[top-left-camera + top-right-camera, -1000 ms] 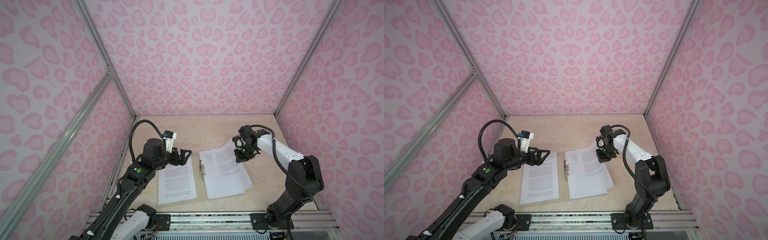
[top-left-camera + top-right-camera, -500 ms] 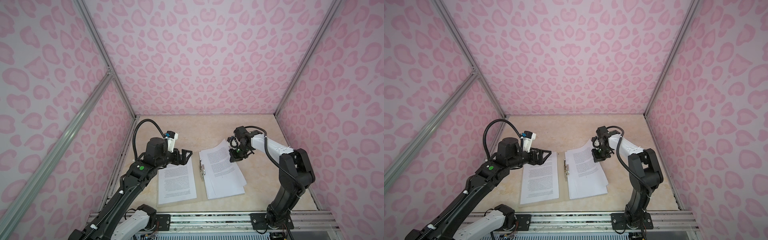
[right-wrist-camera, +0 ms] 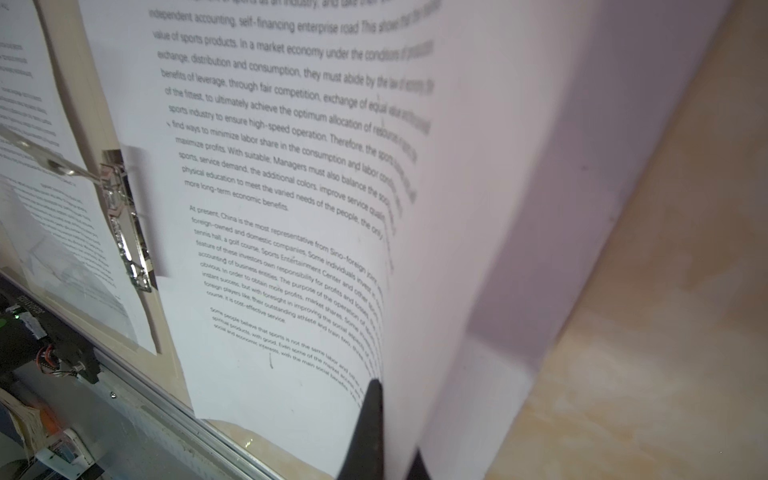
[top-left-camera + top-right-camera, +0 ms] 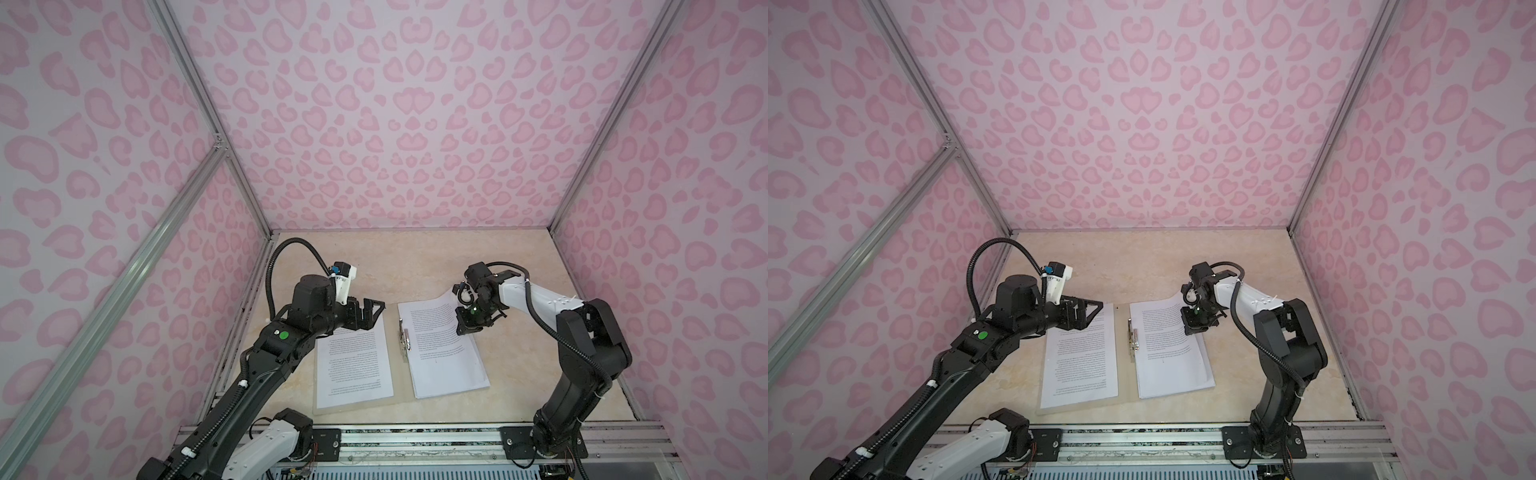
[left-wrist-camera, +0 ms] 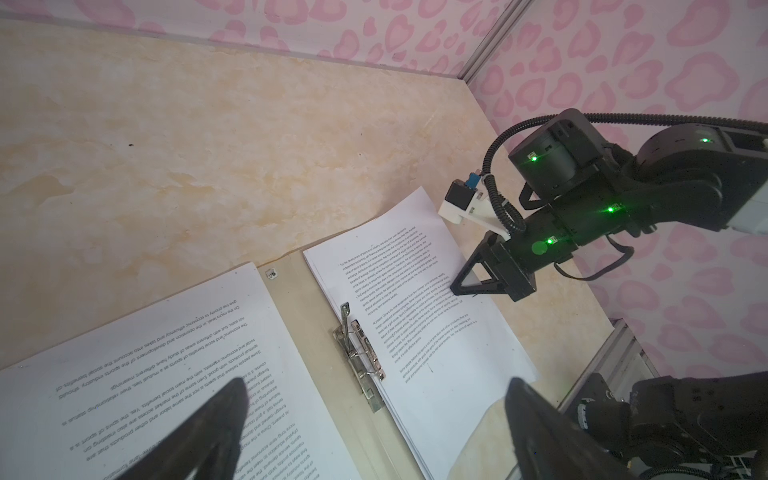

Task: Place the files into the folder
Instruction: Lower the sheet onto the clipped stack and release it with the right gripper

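Right pincer (image 4: 464, 329) nipping files (image 4: 440, 357) (edge lifted), left pincer (image 4: 373, 315) agape

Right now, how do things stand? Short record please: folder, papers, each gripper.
folder: open flat, metal clip at its spine
left half: one printed sheet lying flat
right half: stack of sheets beside the clip
left gripper: open, empty, above the printed sheet's far end
right gripper: shut on the top sheet of the stack, its outer edge curled up
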Available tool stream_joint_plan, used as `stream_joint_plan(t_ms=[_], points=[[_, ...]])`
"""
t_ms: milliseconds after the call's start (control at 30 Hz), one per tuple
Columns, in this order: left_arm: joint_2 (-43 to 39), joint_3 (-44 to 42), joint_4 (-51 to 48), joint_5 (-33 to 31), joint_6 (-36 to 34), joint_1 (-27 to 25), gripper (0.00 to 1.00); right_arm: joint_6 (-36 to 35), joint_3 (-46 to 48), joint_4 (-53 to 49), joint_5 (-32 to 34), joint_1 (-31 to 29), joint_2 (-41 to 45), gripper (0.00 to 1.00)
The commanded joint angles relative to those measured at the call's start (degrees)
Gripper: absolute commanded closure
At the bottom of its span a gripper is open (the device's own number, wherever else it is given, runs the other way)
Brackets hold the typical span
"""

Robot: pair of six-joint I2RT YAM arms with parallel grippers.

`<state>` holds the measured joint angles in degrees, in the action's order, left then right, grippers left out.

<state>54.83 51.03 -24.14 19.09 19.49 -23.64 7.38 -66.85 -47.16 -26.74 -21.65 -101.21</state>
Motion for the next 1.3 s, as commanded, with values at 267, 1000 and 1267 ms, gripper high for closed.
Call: stream_joint_plan(t_ms=[267,1000,1267], points=[[0.0,0.0,0.0,0.2,0.0,0.0,0.02,0.5,-0.3,1.4,-0.3,-0.4,-0.7,1.00],[6.1,-13.9,-11.0,-16.6,17.8,20.4,0.02,11.8,17.0,23.9,0.4,8.0,12.2,0.17],[14.5,-19.6,-2.7,-13.3,18.6,21.5,0.02,15.7,23.7,33.7,-3.0,8.7,13.8,0.18]])
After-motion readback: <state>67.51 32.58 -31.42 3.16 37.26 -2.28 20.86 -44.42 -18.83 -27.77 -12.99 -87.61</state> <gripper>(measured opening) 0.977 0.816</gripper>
